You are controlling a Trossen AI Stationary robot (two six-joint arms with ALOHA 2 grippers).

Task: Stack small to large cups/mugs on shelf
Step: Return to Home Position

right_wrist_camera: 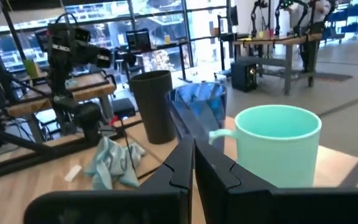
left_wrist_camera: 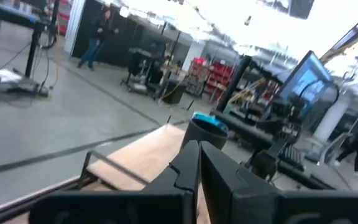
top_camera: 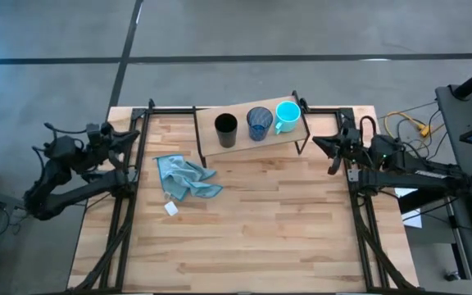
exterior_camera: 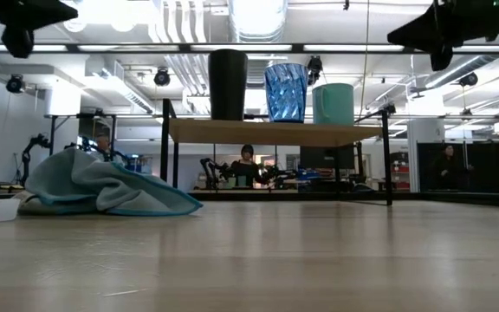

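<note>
Three vessels stand upright in a row on the wooden shelf [top_camera: 289,138] at the table's far side: a black cup [top_camera: 226,129] at the left, a translucent blue glass cup [top_camera: 259,123] in the middle, a teal mug [top_camera: 286,115] with a handle at the right. They also show in the low view: black cup [exterior_camera: 228,84], blue cup [exterior_camera: 285,92], teal mug [exterior_camera: 333,103]. My left gripper [top_camera: 134,136] is shut and empty at the table's left edge. My right gripper [top_camera: 321,145] is shut and empty just right of the shelf, near the teal mug [right_wrist_camera: 278,144].
A crumpled light blue cloth [top_camera: 185,178] lies on the table in front of the shelf's left end, with a small white tag [top_camera: 171,208] beside it. The shelf stands on thin black legs [exterior_camera: 385,156]. People show in the room behind.
</note>
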